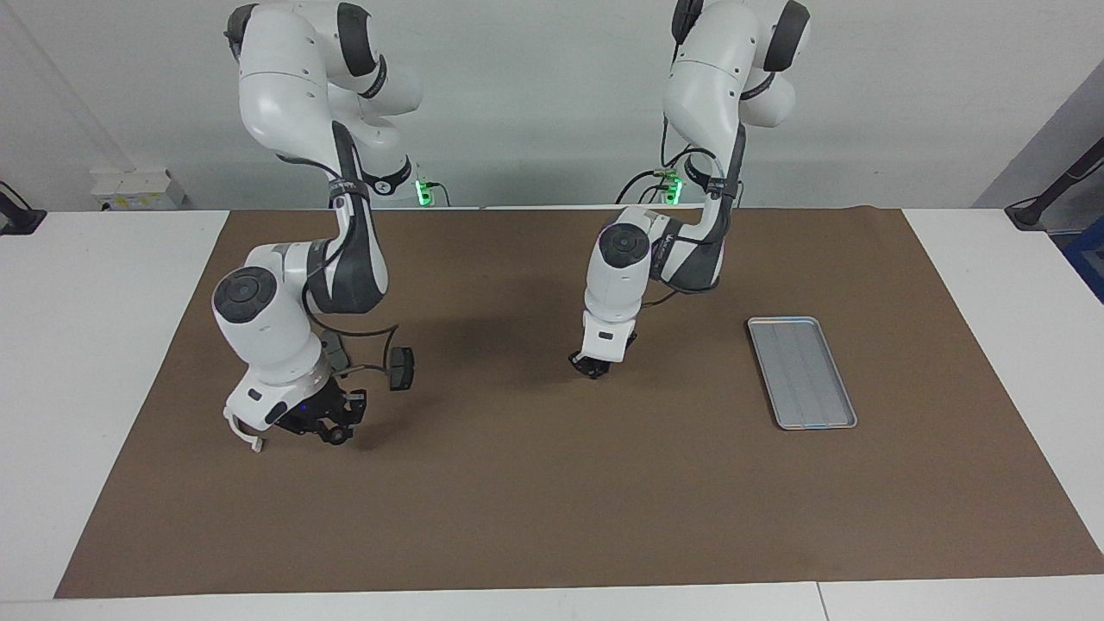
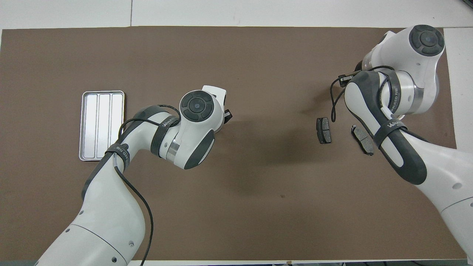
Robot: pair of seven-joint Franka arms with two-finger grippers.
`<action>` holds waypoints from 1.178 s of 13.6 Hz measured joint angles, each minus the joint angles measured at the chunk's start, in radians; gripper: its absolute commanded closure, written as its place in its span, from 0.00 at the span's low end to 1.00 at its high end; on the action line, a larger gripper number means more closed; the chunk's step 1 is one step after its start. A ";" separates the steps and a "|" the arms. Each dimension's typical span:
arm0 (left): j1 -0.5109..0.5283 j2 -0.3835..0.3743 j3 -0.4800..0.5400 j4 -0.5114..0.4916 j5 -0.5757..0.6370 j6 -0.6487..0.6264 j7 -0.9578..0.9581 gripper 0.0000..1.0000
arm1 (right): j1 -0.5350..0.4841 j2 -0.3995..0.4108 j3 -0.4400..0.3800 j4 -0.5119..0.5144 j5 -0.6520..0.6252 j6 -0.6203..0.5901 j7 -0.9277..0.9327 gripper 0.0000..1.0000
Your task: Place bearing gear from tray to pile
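1. White walls back a white bench point(image 1: 103, 362) covered by a brown mat point(image 1: 552, 500).
2. Facing view: the tray point(image 1: 802, 373) lies flat toward the left arm's end of the mat.
3. The left end effector point(image 1: 592, 368) hangs over the mat's middle, fingertips slightly apart on nothing I can make out.
4. The right end effector point(image 1: 332, 431) is low over the pile; whether it grips anything, I cannot tell.
5. Beside it peeks the white bracket point(image 1: 244, 435), with one brake pad point(image 1: 401, 367) closer to the robots.
6. Overhead view: the tray point(image 2: 101, 125) shows three bare ridged lanes.
7. Both brake pads point(image 2: 323, 130) point(image 2: 363, 139) lie near each other, the right arm partly covering one.
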 measured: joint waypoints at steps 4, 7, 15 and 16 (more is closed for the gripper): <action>0.000 0.000 0.004 -0.002 0.018 -0.009 0.000 0.00 | 0.002 0.042 0.003 -0.012 0.000 0.059 0.000 1.00; 0.027 -0.045 0.037 0.008 0.044 -0.060 0.002 0.00 | 0.003 0.055 0.005 -0.023 0.000 0.103 0.000 1.00; 0.413 -0.442 0.053 0.013 0.049 -0.488 0.509 0.00 | 0.029 0.026 0.007 -0.013 0.000 -0.006 0.071 0.00; 0.445 -0.470 0.054 0.011 0.049 -0.534 0.586 0.00 | 0.047 0.000 0.007 0.001 0.000 -0.072 0.132 0.00</action>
